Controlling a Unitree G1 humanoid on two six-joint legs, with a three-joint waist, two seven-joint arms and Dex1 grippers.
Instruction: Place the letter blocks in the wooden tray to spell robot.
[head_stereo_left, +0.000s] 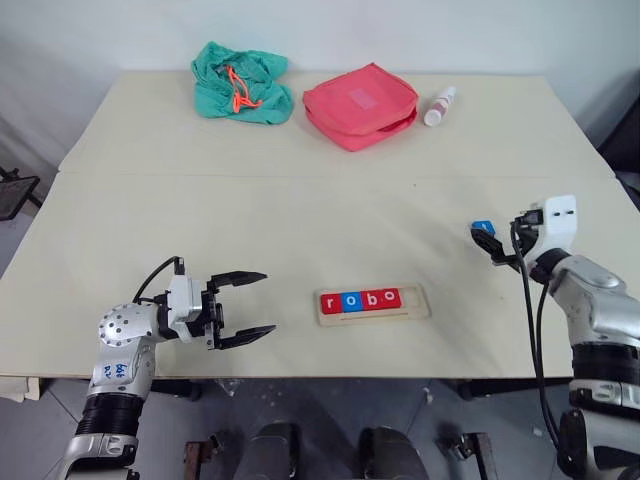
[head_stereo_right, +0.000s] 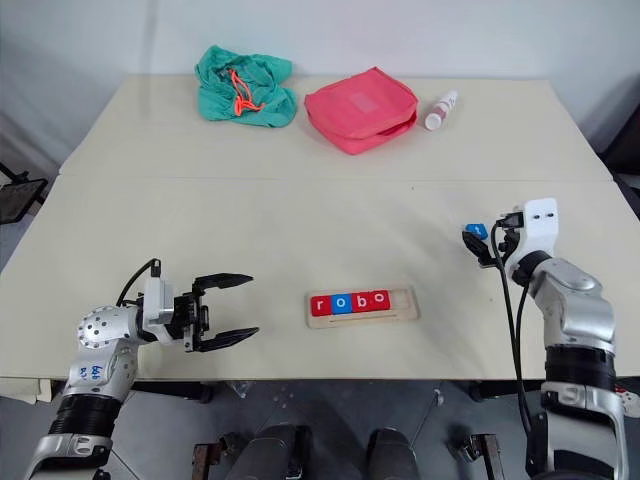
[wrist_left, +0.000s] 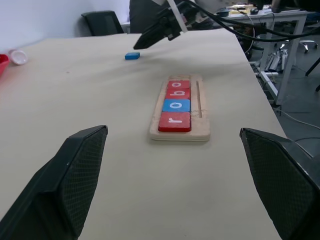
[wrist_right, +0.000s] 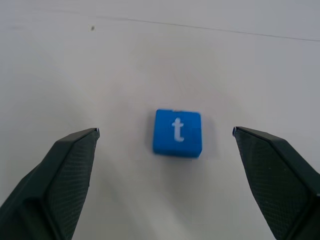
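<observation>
The wooden tray (head_stereo_left: 419, 304) lies near the table's front edge and holds four letter blocks (head_stereo_left: 360, 299) in a row: red r, blue o, red b, red o. Its right end slot is bare. A blue t block (wrist_right: 177, 132) lies flat on the table at the right (head_stereo_left: 483, 227). My right gripper (head_stereo_left: 489, 244) is open just to the right of it. In the right wrist view the block sits in line with the gap between the fingers and neither finger touches it. My left gripper (head_stereo_left: 266, 302) is open and holds nothing. It hovers left of the tray and points at it.
At the back of the table lie a green cloth bag (head_stereo_left: 241, 84), a pink zip pouch (head_stereo_left: 360, 104) and a small white bottle (head_stereo_left: 439, 105). The table's front edge runs just below the tray. Beyond the table's right edge stand chairs and desks (wrist_left: 280, 30).
</observation>
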